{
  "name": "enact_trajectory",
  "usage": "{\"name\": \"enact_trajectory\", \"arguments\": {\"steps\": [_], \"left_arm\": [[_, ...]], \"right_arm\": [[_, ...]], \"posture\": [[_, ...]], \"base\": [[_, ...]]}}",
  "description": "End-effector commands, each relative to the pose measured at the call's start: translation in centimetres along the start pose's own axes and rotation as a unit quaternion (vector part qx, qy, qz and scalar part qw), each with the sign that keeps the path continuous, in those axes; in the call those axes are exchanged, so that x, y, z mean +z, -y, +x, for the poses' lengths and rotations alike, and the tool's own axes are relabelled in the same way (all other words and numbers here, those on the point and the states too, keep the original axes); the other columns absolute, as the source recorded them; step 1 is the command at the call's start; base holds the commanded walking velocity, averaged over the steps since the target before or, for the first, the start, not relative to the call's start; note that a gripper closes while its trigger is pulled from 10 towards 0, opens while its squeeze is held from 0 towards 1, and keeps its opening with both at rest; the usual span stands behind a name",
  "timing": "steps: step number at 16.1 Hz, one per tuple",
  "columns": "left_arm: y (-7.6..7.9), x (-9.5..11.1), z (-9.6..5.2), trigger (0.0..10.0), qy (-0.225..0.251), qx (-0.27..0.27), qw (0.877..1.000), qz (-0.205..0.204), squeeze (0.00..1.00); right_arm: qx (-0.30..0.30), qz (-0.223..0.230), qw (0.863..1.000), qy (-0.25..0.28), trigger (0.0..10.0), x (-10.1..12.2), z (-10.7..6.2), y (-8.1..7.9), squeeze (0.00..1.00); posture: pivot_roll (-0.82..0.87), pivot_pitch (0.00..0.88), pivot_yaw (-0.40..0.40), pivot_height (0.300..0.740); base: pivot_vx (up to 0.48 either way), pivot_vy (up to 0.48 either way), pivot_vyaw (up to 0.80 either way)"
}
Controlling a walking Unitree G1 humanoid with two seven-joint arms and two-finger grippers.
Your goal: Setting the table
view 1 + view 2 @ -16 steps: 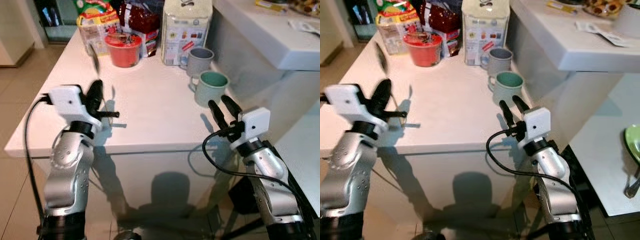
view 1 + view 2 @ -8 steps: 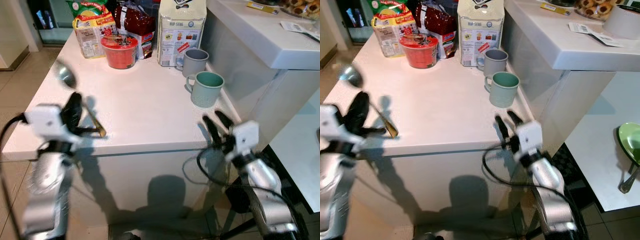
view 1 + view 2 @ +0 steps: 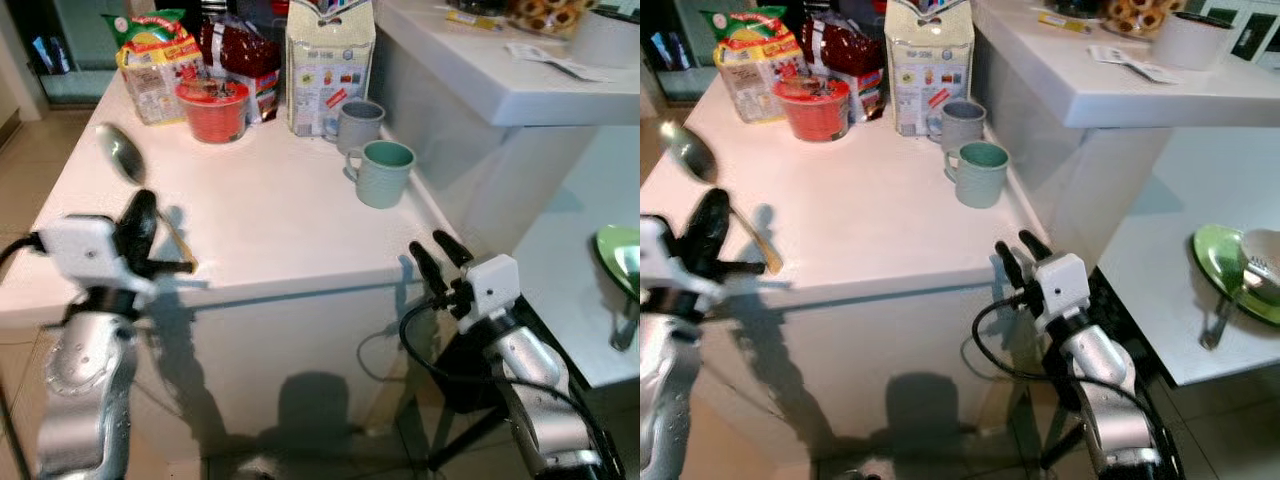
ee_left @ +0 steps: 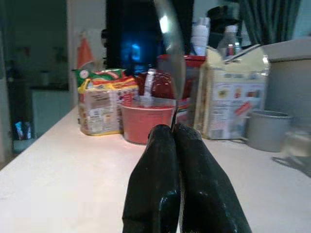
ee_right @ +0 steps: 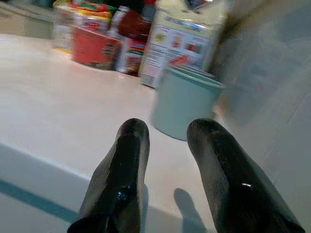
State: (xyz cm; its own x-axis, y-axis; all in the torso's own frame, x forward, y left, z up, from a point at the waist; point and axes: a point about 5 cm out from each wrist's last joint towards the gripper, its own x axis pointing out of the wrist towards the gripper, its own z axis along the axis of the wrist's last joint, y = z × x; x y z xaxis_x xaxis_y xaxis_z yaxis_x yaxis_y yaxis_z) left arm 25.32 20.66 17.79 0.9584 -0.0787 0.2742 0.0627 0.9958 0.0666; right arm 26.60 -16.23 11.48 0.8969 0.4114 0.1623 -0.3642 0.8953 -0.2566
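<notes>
left gripper (image 4: pixel 176 130) pinching spoon (image 3: pixel 122 154), handle part-hidden

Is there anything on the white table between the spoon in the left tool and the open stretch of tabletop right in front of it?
Nothing visible. The left tool holds the spoon over the bare near part of the white table; the green mug and red bowl stand farther back.

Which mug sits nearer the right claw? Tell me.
The pale green mug, nearer the table's front edge; the grey mug stands behind it by the carton, farther from the right claw.
</notes>
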Motion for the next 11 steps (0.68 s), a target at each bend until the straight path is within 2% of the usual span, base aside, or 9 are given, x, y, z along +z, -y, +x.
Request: {"name": "enact_trajectory", "arguments": {"steps": [1,5,11], "left_arm": [[0.21,-2.25,-0.91,0.0,-0.062,-0.005,0.998,-0.005,0.00],[0.71,-2.85,-0.45,0.0,-0.080,-0.012,0.997,-0.008,0.00],[0.94,-3.20,-0.20,0.0,-0.093,-0.021,0.995,-0.011,0.00]], "right_arm": [[0.002,-0.001,1.000,0.006,10.0,0.23,0.23,0.18,0.00],[0.006,0.005,1.000,0.001,10.0,-0.11,0.06,-0.22,0.00],[0.005,0.012,1.000,-0.006,10.0,-0.30,-0.28,-0.36,0.00]], "posture": [[0.10,0.000,-0.047,0.740],[0.09,0.000,-0.041,0.740],[0.08,0.000,-0.037,0.740]], "base": [[0.000,0.000,0.00],[0.000,0.000,0.00],[-0.446,0.000,0.00]]}}
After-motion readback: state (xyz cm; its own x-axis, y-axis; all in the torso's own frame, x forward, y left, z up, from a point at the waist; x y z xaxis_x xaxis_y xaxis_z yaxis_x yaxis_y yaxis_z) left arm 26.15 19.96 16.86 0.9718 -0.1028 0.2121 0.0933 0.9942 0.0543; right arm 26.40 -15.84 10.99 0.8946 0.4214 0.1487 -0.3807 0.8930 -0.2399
